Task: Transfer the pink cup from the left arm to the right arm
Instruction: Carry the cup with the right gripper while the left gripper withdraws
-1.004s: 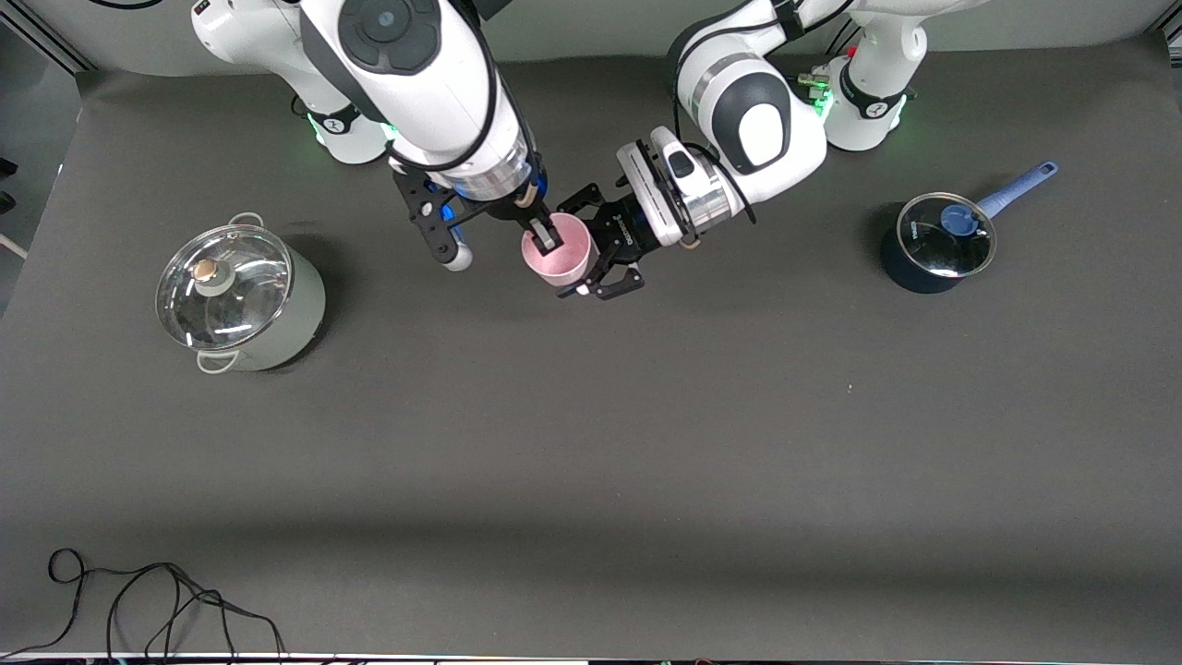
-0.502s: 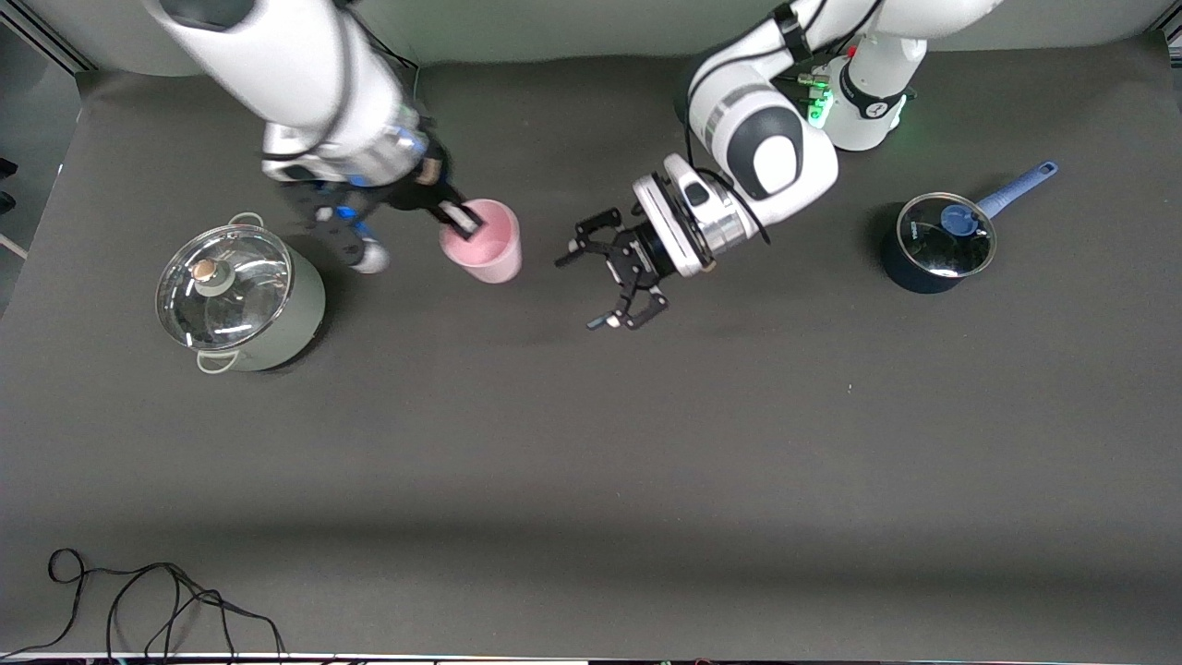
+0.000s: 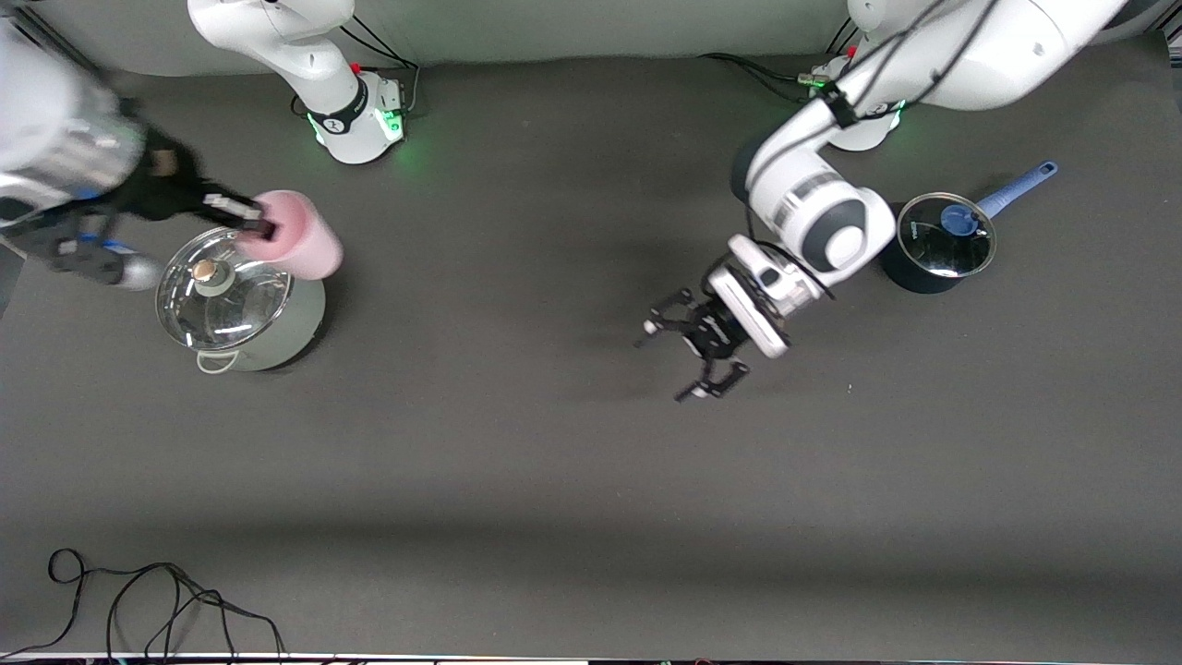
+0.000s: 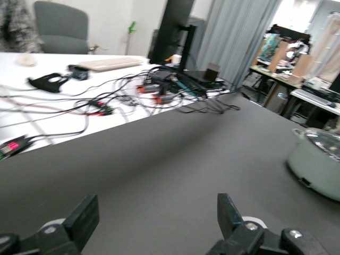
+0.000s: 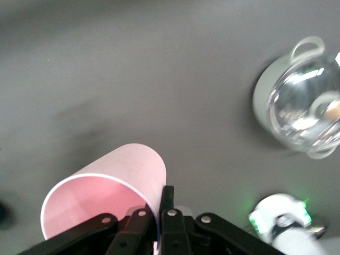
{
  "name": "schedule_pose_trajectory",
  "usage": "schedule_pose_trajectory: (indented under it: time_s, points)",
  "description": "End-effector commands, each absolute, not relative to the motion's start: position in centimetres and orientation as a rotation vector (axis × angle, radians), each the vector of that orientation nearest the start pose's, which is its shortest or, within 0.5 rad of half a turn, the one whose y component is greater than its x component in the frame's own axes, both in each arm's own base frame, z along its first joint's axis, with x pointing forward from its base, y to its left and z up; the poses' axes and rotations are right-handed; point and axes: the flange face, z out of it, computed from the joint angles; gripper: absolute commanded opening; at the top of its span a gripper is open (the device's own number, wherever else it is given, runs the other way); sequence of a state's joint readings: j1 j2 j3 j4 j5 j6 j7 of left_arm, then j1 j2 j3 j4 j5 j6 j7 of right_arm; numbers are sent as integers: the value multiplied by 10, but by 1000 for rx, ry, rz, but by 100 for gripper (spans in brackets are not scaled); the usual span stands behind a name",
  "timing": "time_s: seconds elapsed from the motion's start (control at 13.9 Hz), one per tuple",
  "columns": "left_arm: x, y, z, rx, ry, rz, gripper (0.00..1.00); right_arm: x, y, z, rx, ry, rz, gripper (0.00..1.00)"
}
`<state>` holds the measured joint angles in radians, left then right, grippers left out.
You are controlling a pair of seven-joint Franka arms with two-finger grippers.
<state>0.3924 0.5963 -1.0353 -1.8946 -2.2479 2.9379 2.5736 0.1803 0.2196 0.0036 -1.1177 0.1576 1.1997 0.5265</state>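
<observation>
1. The pink cup (image 3: 300, 246) is up in the air in the right hand (image 3: 251, 222), over the edge of the pale green pot (image 3: 242, 300) with the glass lid (image 3: 224, 287), toward the right arm's end of the desk (image 3: 554, 462). So by the look of it the handoff itself is done.
2. The right hand is clamped on the cup's rim: in the right wrist view one finger sits inside the mouth and the other outside, pinching the wall of the cup (image 5: 111, 194).
3. The left hand (image 3: 694, 346) has its fingers spread wide with nothing between them, over bare desk near the small dark saucepan (image 3: 934, 242). It looks like it's still drawing back.
4. Handling guess: it's a thin plastic tumbler, so very light, probably a bit flexy at the rim and smooth enough to slip. A rim pinch like this works but can swing; a grip around the body would be steadier.
5. Orientation: the cup is tipped well over, nearly on its side. The long axis runs roughly level, with the open mouth toward the right hand and the closed base pointing away toward the middle of the desk.
</observation>
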Motion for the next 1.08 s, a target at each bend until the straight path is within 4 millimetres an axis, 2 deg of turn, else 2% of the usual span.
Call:
schedule_pose_trajectory:
  time_s: [0.0,0.07,0.14,0.36,0.57,0.72,1.0]
  points:
    - [531,-279,304,2046,-686,1147,99,563,77,659,-3095,147,269,0]
    - [530,-279,307,2066,-631,1110,99,569,68,652,-3102,99,232,0]
    - [525,-284,313,2081,-558,1055,100,573,57,642,-3099,125,223,0]
    - [516,-296,323,2104,-231,845,100,565,51,597,-3082,145,122,0]
    - [511,-304,329,2062,70,658,100,566,48,534,-3077,165,80,0]
    - [507,-310,333,2017,247,534,100,564,45,483,-3074,184,9,0]
    - [491,-310,337,2101,388,437,100,556,33,393,-3071,235,-121,0]
